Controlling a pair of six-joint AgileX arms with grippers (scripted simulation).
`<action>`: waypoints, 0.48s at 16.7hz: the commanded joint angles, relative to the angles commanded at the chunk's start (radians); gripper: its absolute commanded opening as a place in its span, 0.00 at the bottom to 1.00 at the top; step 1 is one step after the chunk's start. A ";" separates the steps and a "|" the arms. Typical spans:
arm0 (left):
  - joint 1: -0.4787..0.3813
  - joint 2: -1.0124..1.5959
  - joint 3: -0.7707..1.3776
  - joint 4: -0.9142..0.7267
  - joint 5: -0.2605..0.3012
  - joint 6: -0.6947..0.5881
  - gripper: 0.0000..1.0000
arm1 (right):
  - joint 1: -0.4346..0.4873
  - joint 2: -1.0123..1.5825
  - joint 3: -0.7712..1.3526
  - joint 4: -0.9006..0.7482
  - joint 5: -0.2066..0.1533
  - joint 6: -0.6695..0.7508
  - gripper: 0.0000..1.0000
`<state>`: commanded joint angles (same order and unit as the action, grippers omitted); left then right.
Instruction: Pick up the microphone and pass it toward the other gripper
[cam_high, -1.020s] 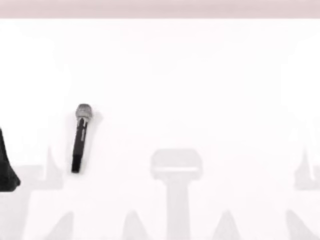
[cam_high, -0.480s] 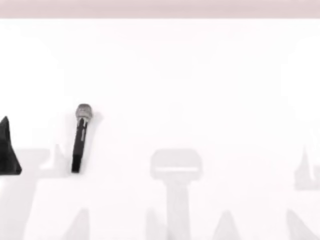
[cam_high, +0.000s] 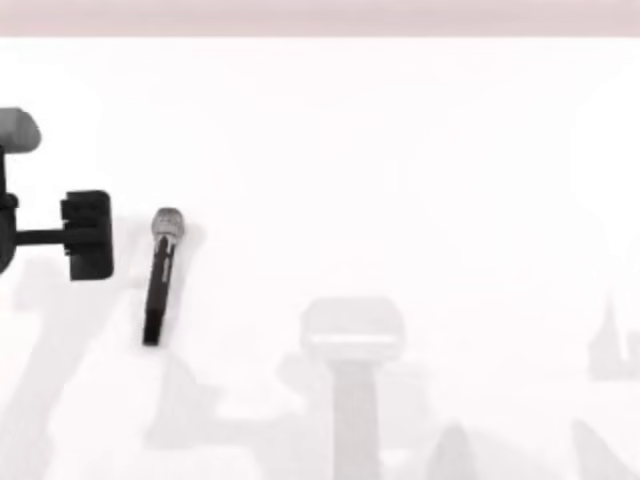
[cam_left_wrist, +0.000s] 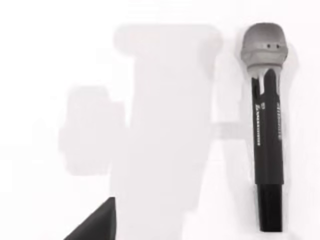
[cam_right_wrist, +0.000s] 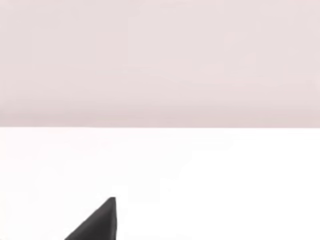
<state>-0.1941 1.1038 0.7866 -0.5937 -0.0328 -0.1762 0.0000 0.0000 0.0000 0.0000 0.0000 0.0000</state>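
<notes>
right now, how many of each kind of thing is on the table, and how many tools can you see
microphone: 1, lying flat near the table's left side
left tool: 1, beside the microphone, not touching it
right tool: 1, only a fingertip shows in its own wrist view
total: 3
</notes>
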 joint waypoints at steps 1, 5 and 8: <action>-0.017 0.097 0.066 -0.052 -0.002 -0.015 1.00 | 0.000 0.000 0.000 0.000 0.000 0.000 1.00; -0.078 0.424 0.307 -0.235 -0.010 -0.070 1.00 | 0.000 0.000 0.000 0.000 0.000 0.000 1.00; -0.113 0.616 0.451 -0.334 -0.014 -0.102 1.00 | 0.000 0.000 0.000 0.000 0.000 0.000 1.00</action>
<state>-0.3068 1.7199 1.2379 -0.9282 -0.0469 -0.2780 0.0000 0.0000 0.0000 0.0000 0.0000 0.0000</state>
